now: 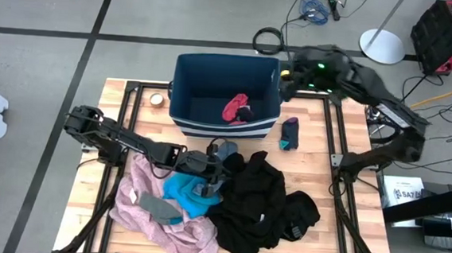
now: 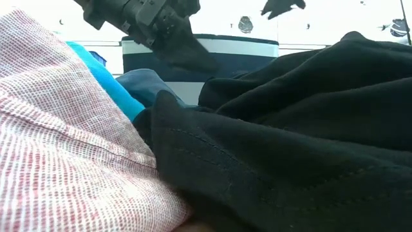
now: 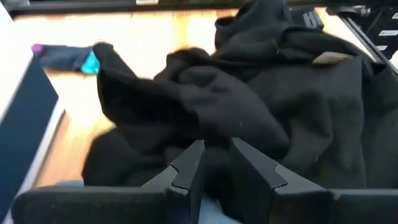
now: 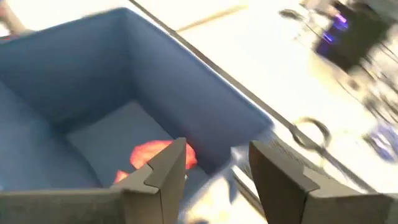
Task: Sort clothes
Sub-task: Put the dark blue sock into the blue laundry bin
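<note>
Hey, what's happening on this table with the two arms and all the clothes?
The robot is sorting clothes into the blue bin. A maroon piece already lies inside, and the right hand is open at the bin's right rim. The left hand reaches into the heap beside the black garment, gripping nothing visible. A dark sock lies alone beside the bin.

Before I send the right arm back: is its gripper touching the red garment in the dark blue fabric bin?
Apart. In the high view the open right gripper sits at the bin's right rim, blue floor separating it from the red garment.
</note>
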Controlling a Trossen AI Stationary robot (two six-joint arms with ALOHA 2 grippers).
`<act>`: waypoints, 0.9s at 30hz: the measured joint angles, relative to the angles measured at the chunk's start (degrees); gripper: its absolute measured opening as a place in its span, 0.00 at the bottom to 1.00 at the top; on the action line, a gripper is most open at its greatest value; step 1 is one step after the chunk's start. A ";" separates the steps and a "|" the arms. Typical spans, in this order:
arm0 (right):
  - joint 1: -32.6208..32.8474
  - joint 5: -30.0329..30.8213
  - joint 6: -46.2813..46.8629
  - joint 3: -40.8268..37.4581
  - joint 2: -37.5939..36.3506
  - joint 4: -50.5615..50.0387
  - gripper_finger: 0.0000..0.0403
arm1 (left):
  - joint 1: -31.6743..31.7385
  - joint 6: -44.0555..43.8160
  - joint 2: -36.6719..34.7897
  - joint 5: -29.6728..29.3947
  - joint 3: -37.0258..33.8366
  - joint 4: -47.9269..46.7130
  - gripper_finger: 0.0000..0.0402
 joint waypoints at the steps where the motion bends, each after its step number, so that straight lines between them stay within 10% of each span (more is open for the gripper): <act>1: 0.00 1.62 1.80 -0.53 -1.28 -2.13 0.40 | -0.13 -0.70 0.00 -0.02 -0.26 -0.09 0.22; 12: -3.04 7.53 16.70 -28.99 -14.08 -4.79 0.40 | -1.89 -0.92 0.00 0.02 -0.68 0.66 0.22; 27: -5.27 -11.11 16.22 -52.40 -17.02 6.07 0.42 | -2.21 -0.92 0.00 0.00 -0.68 1.35 0.22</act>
